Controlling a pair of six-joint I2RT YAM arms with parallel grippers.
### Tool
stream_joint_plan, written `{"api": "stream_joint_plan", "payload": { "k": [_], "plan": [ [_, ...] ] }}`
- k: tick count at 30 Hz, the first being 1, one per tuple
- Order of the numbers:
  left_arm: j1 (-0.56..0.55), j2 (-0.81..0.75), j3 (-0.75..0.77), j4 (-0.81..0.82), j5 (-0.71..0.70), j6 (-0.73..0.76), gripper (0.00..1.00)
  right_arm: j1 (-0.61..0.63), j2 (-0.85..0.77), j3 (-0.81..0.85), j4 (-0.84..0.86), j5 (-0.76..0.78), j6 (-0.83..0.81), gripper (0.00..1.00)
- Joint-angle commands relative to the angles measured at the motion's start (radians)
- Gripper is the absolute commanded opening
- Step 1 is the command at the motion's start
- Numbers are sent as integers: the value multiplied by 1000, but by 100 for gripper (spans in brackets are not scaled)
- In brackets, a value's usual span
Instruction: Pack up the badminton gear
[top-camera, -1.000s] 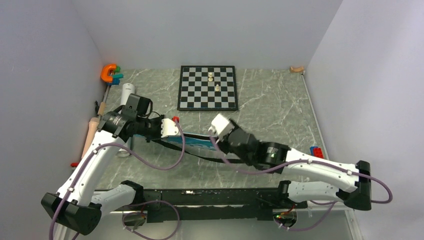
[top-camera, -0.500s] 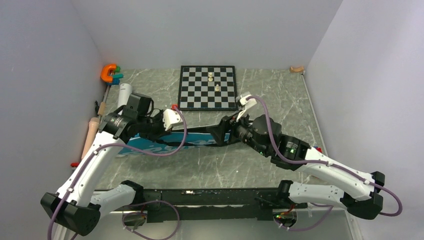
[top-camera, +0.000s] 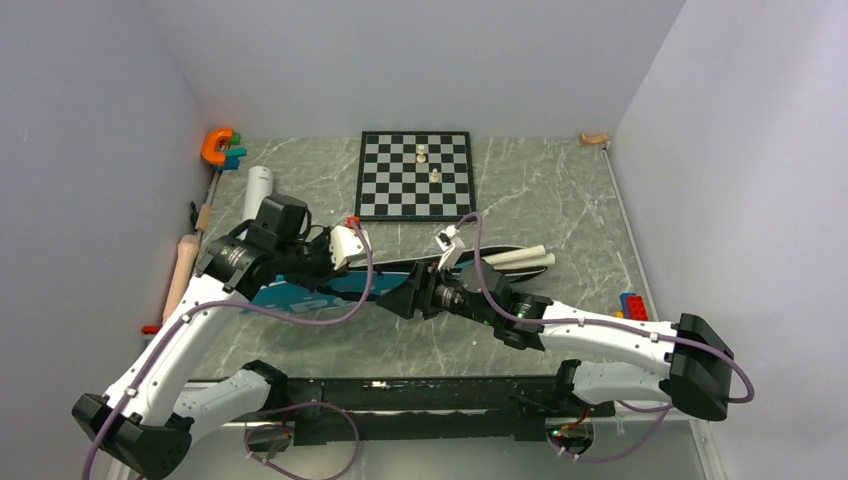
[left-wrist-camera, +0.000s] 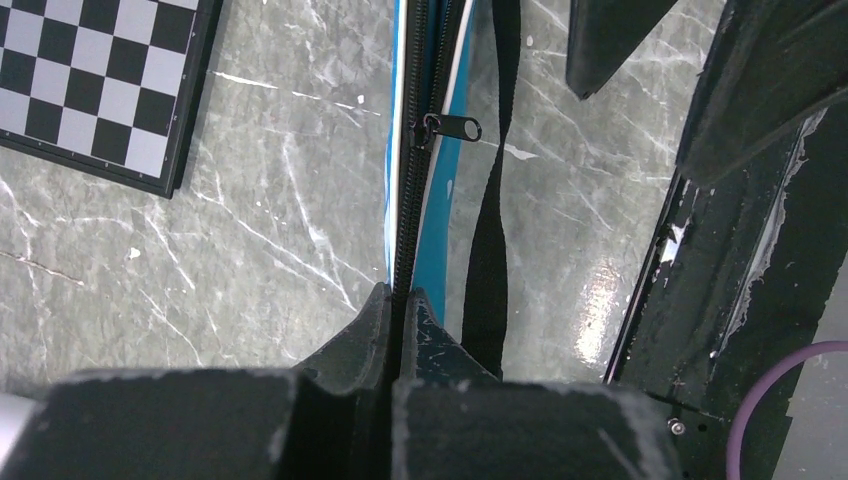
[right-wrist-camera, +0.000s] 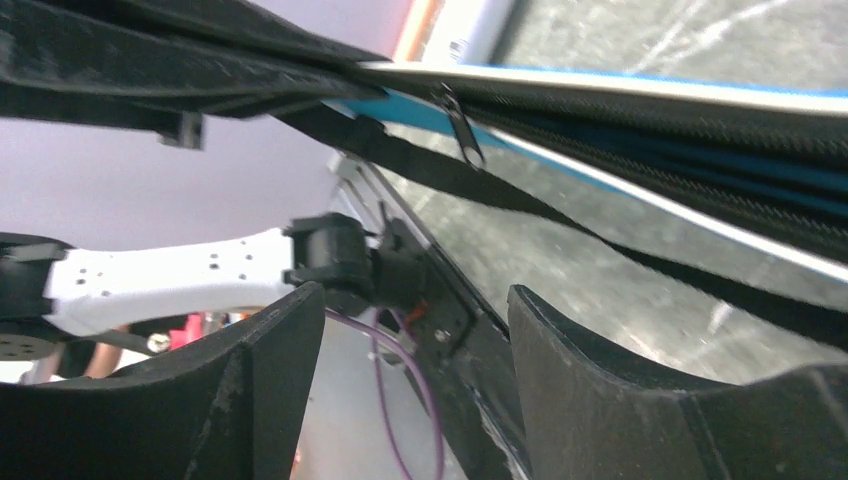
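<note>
The blue racket bag (top-camera: 300, 296) lies across the table's middle, with two white racket handles (top-camera: 518, 258) sticking out of its right end. My left gripper (top-camera: 368, 268) is shut on the bag's zipper edge (left-wrist-camera: 402, 250), and the zipper pull (left-wrist-camera: 450, 127) hangs a little ahead of it. My right gripper (top-camera: 396, 299) is open and empty, held up at the bag's near side and pointing left. In the right wrist view its jaws (right-wrist-camera: 415, 295) stand wide apart below the zipper pull (right-wrist-camera: 460, 120) and the black strap (right-wrist-camera: 450, 172). The white tube (top-camera: 257, 190) lies at the left. No shuttlecocks show.
The chessboard (top-camera: 415, 176) with two pieces lies at the back. A rolling pin (top-camera: 182, 268) and an orange clamp (top-camera: 217, 145) lie along the left wall. Red and blue bricks (top-camera: 632, 302) sit by the right wall. The black base rail (top-camera: 430, 392) runs along the near edge.
My right arm has swung down and left, from over the bag's right end to its near side, uncovering the racket handles. My left gripper has kept its hold on the bag.
</note>
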Motion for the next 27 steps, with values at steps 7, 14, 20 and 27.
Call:
{"api": "stream_joint_plan", "payload": {
  "k": [7,14,20,27],
  "plan": [
    [-14,-40,14,96,66,-32,0,-39,95,-104,502,40,133,71],
    [-15,-53,17,80,95,-17,0,-78,176,-117,618,22,172,70],
    [-25,-71,-3,56,111,17,0,-100,254,-94,712,-23,207,65],
    [-46,-83,-22,22,105,60,0,-100,318,-62,755,-66,236,57]
  ]
}}
